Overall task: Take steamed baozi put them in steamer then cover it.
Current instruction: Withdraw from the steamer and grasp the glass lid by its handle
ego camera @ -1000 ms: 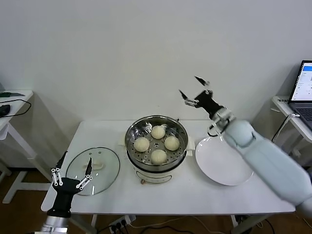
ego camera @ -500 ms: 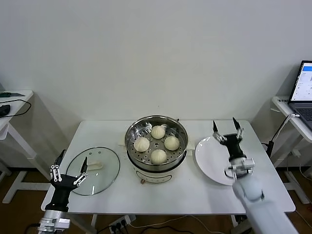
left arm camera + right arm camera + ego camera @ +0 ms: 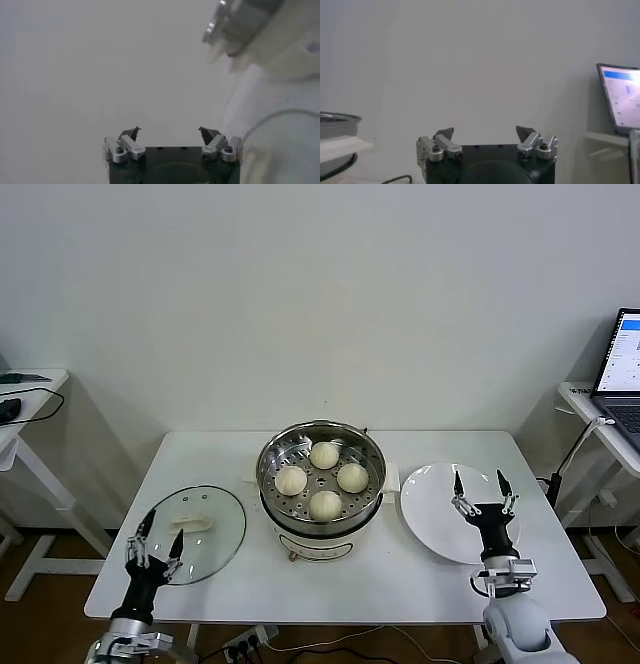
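Note:
The steamer (image 3: 320, 529), a shiny steel pot on a white base, stands mid-table with several cream-white baozi (image 3: 326, 504) on its perforated tray. The cover (image 3: 215, 534), a clear glass lid with a cream handle, lies flat on the table to the steamer's left. My left gripper (image 3: 163, 529) points forward at the table's front-left edge, in front of the cover, open and empty (image 3: 170, 134). My right gripper (image 3: 480, 484) points forward low in front of the white plate, open and empty (image 3: 485, 132). The steamer's rim (image 3: 335, 120) shows at the edge of the right wrist view.
An empty white plate (image 3: 430, 509) lies to the right of the steamer. The white table (image 3: 400, 584) ends just before both grippers. A laptop (image 3: 625, 369) sits on a side table at the far right, and another side table (image 3: 25, 399) is at the far left.
My right arm has swung down from high behind the steamer to low at the table's front, by the plate. My left gripper has sunk and shifted slightly right. Both stay open.

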### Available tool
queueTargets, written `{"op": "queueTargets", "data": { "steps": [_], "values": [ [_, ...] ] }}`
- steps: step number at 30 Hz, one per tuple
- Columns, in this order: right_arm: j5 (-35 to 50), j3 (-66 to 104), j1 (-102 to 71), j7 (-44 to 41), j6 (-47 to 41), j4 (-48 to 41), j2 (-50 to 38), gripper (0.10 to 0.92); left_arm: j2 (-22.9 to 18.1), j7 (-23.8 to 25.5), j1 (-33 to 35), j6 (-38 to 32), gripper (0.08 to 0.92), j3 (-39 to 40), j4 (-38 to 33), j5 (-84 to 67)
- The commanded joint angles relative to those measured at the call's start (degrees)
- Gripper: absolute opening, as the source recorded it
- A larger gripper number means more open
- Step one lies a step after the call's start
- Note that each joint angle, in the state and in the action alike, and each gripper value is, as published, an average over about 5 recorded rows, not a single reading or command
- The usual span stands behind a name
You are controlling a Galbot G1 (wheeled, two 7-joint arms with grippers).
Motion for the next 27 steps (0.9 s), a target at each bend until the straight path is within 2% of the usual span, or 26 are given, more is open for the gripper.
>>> {"op": "queueTargets", "data": {
  "steps": [1,27],
  "values": [
    [-1.45,2.35,-3.28,0.15,0.36,1.19,2.40,0.823,0.29,-3.56,-5.17,3.89,0.823,5.22,9.99,12.83],
    [-3.67,2.07,-2.93,-0.55,0.43,0.33,4.04,0.823,-0.46,-3.67,-16.83,6.32,0.823,5.85,20.94,15.96]
  ]
}}
